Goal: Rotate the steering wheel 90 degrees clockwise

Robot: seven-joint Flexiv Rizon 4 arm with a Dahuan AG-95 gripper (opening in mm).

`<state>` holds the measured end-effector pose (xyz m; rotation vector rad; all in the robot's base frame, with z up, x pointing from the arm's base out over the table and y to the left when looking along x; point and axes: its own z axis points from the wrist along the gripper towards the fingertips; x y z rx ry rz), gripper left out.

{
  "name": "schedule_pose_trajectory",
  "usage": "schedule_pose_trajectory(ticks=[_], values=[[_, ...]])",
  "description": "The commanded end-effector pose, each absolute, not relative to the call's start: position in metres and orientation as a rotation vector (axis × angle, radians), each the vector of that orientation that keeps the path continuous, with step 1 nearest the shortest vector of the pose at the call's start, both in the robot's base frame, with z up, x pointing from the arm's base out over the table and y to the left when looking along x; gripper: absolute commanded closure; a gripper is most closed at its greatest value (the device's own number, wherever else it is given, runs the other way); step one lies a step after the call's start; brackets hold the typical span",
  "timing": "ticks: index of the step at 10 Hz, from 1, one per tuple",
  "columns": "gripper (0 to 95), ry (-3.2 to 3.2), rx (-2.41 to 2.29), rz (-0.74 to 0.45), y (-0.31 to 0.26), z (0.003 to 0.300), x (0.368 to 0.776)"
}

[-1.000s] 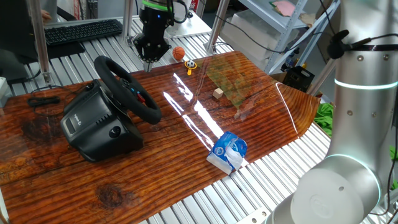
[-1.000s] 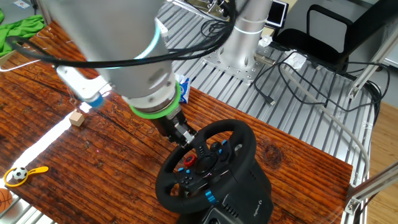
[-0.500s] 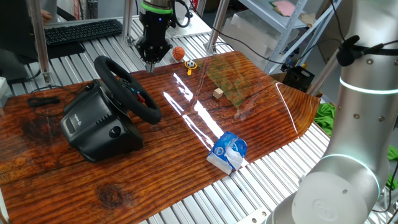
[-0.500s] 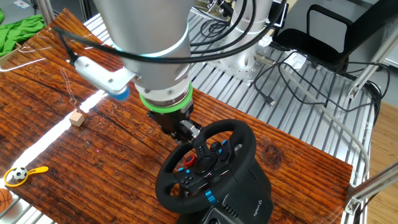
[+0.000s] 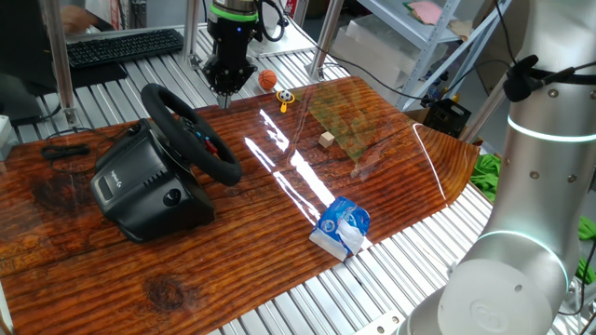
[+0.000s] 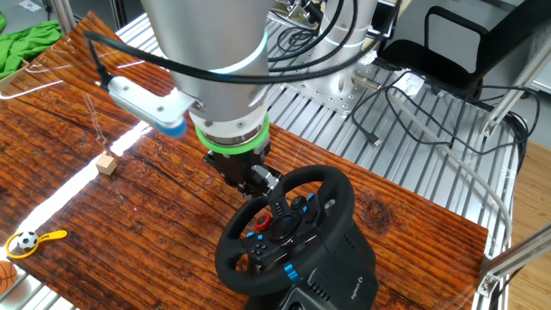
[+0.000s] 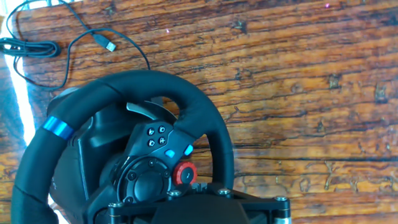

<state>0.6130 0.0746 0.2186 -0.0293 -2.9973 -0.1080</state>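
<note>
The steering wheel (image 6: 280,226) sits tilted on its base on the wooden counter (image 5: 279,214), the gripper (image 5: 224,90) poised just above its rim, presumably to grasp; jaw spacing indiscernible.

Wheel (image 5: 191,133) on its base (image 5: 144,186) at the worktop's (image 5: 261,251) left, claw (image 5: 223,90) just behind its rim, block (image 5: 326,140) to the right, packet (image 5: 342,227) near the front edge, keyboard (image 5: 124,44) behind.

Robotics lab, metal shelving (image 5: 438,42), slatted bench (image 5: 307,298)
</note>
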Motion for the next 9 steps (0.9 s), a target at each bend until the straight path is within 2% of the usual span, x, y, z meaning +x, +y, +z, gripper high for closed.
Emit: schedule_pose_trajectory(ticks=[1,3,9], values=[[95.0,-3.004,0.036,-0.083,0.0747,0.2192,0.6124],[95.0,-3.005,0.071,-0.033,0.0748,0.2193,0.6122],[95.0,-2.995,0.053,-0.021,0.0754,0.2199,0.6111]])
